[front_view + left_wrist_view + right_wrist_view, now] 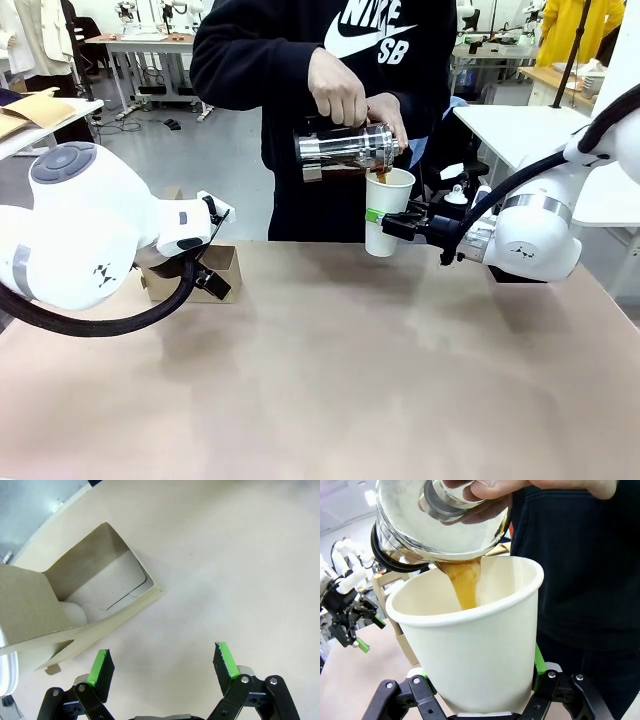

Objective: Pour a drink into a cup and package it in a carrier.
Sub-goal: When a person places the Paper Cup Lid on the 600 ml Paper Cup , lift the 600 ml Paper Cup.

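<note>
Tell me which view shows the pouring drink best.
Right wrist view: the drink streams into the cup up close. Front view gives it small, under the tilted jug. Left wrist view faces the carrier.

We read one print (372, 35), in white on the chest of the person's black sweatshirt (270, 70): "NIKE" above a swoosh mark, with "SB" beneath it. The picture's upper edge cuts the tops of the letters in "NIKE".

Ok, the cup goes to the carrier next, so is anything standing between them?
Nothing lies on the table between cup and carrier. The left gripper, fingers open, hangs beside the carrier; the person's jug tips over the cup.
</note>
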`<state>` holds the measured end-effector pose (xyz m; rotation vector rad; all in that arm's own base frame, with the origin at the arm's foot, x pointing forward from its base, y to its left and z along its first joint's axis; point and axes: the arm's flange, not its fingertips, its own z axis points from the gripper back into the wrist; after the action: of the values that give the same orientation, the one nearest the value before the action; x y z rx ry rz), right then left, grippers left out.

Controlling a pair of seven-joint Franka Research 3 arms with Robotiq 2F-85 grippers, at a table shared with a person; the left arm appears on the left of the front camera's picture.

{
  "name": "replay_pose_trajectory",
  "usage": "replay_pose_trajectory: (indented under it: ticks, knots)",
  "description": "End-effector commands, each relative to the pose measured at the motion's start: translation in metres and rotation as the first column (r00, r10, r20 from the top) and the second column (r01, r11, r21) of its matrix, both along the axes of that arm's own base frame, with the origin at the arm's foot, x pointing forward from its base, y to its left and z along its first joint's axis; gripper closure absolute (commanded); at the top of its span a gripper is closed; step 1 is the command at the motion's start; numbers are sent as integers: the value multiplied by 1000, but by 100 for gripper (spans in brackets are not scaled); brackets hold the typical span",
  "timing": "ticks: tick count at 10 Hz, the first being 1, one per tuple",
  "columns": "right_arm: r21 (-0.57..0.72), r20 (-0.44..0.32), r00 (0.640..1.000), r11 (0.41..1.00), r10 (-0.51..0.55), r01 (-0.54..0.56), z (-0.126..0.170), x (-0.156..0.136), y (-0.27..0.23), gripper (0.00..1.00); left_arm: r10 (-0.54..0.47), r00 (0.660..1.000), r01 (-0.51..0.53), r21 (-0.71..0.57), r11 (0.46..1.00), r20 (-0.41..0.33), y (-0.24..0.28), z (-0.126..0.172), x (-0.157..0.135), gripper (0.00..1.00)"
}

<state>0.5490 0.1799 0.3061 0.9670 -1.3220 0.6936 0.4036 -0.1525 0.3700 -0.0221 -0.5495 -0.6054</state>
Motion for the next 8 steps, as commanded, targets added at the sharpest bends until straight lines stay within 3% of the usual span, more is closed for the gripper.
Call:
replay_pose_trajectory:
  ticks: [1,8]
  knots:
    - [-4,0,1000,1000,-3,3,4,-1,2,20,0,1000,0,-3,1000,0,1,0,0,0]
    - [-4,0,1000,1000,-3,3,4,-1,2,20,0,1000,0,-3,1000,0,1,0,0,0]
